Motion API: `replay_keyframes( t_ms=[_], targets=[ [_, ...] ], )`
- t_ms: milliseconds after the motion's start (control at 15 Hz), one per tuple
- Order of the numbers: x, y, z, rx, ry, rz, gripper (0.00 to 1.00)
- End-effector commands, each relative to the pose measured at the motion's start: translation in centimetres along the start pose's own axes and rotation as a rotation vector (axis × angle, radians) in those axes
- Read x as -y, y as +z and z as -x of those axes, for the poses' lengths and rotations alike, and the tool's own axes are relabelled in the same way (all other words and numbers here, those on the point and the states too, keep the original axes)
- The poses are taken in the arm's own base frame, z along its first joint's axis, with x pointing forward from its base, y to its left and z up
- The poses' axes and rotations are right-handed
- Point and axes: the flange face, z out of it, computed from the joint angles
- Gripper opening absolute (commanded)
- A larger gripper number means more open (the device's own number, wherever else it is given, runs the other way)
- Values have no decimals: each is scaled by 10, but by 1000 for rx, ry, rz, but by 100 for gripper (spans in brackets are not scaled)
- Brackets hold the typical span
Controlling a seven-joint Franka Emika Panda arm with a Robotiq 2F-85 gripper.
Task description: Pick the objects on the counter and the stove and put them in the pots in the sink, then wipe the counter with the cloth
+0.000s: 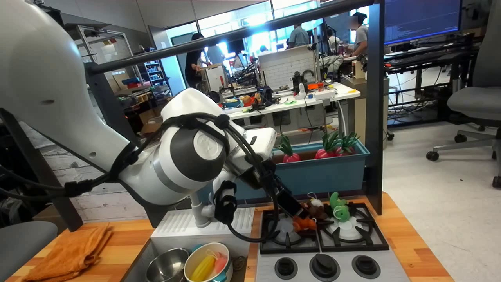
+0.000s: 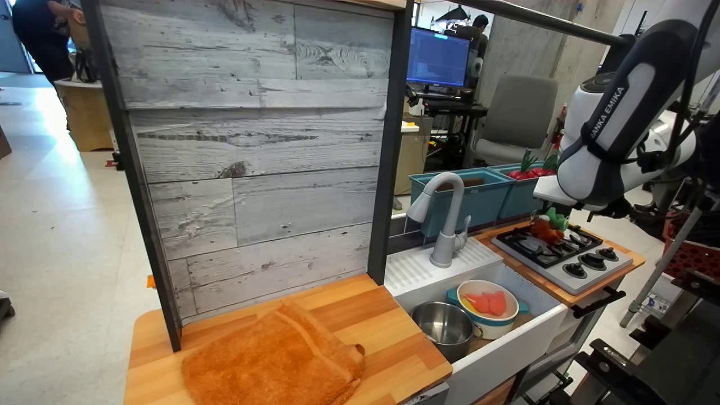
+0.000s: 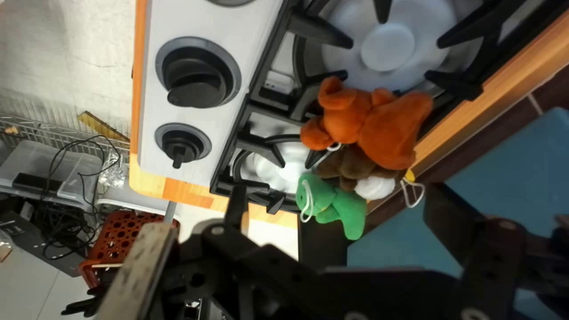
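Plush toys (image 3: 358, 162) near the gripper (image 3: 336, 198)

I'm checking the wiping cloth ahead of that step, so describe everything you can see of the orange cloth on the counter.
The orange cloth looks soft and fuzzy, like towelling. It appears folded in layers, with slight wrinkles and uneven edges. A paler line, perhaps a seam or fold, crosses it, and a small loop-like bit shows at the edge nearest the sink. It lies flat, resting directly on the wooden counter, beside the sink. Its underside is hidden.
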Motion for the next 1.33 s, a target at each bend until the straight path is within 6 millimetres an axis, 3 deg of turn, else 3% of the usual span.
replay_keyframes(
  t_ms=[0,467,533,600,867,1267],
  targets=[
    [24,15,18,-31,-38,26,100],
    [56,53,24,-63,-25,157,99],
    [60,59,25,-74,-13,164,90],
    [61,63,25,-83,0,172,74],
    [67,79,29,-100,26,200,43],
    [78,70,32,-126,19,181,4]
  ],
)
